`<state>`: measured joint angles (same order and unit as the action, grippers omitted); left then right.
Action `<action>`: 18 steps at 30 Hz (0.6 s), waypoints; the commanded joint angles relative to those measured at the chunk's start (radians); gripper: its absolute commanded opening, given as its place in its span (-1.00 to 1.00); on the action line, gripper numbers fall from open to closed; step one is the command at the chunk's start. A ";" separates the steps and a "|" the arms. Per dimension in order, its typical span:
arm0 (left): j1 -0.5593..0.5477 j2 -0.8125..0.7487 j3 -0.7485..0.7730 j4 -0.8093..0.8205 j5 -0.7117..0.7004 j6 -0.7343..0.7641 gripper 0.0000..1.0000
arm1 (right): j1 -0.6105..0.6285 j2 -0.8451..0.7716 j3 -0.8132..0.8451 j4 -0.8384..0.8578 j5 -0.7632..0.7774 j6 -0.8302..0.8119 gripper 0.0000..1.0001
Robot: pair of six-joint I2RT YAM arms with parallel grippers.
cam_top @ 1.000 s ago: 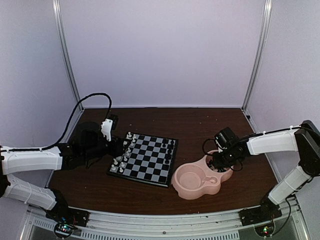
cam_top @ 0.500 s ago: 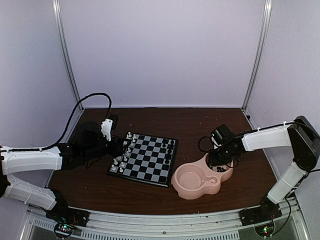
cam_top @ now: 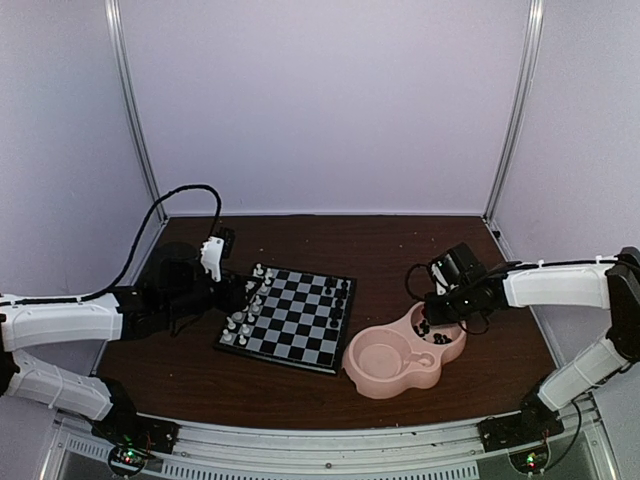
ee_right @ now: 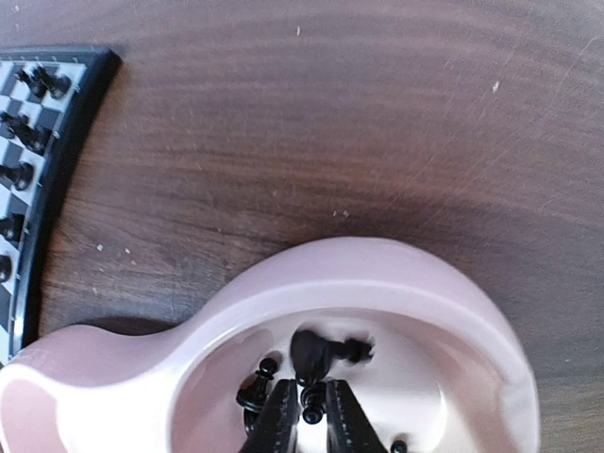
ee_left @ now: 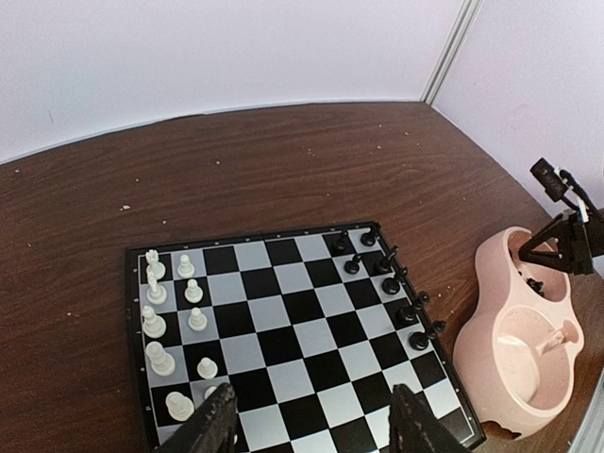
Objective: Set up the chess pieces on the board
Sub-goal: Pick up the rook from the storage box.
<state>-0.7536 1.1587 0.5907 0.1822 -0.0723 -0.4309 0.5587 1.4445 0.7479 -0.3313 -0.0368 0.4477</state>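
A dark brown wooden bench (cam_top: 300, 400), flecked with pale specks, stands inside pale lilac walls (cam_top: 320, 100), with aluminium posts (cam_top: 135, 110) at the back corners. The chessboard (cam_top: 300, 338) lies left of centre. White chessmen (cam_top: 243, 312) line its left edge and black chessmen (cam_top: 338, 293) its far right. Just beside it sits a pink double-bowl dish (cam_top: 385, 378). The left claw (ee_left: 313, 408) hangs released at the board's white side. The right claw (ee_right: 310, 401) reaches into the dish's right-hand bowl, clenched around a small black chessman (ee_right: 311, 412).

left end effector (ee_left: 314, 408) hovers with fingers spread, right end effector (ee_right: 309, 392) points down with fingers nearly together.
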 commanded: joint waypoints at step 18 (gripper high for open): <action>-0.006 -0.025 0.003 0.020 0.015 0.001 0.11 | -0.005 -0.019 -0.020 0.004 0.039 -0.015 -0.18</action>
<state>-0.7544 1.1534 0.5907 0.1806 -0.0650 -0.4316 0.5583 1.3426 0.6865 -0.3111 -0.0010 0.4362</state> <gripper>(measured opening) 0.553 0.397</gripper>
